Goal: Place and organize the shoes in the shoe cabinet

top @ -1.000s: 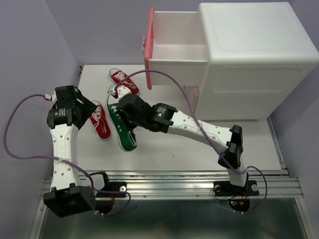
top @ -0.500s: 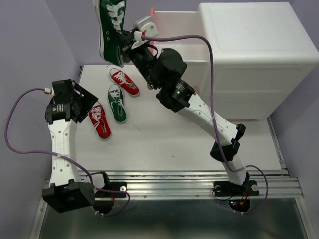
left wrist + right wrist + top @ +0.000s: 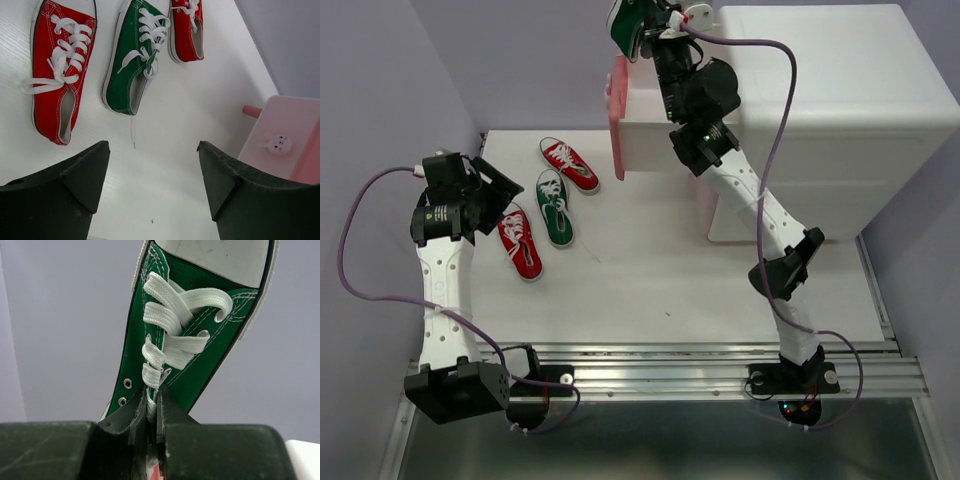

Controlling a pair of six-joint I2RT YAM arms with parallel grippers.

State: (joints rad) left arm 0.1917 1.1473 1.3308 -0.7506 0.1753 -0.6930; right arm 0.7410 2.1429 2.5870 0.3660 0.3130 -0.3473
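My right gripper is shut on a green sneaker and holds it high above the cabinet's open pink-fronted drawer. In the right wrist view the jaws pinch the green sneaker by its tongue and laces. The white shoe cabinet stands at the back right. Two red sneakers and a green sneaker lie on the table at the left. My left gripper is open and empty beside the near red sneaker. The left wrist view shows a red sneaker, the green sneaker and the second red one.
The drawer front with its bunny knob shows at the right of the left wrist view. A purple wall encloses the white table on the left and behind. A metal rail runs along the near edge.
My right arm has lifted the green sneaker off the table and swung it up and right, over the open drawer. My left arm has barely moved.
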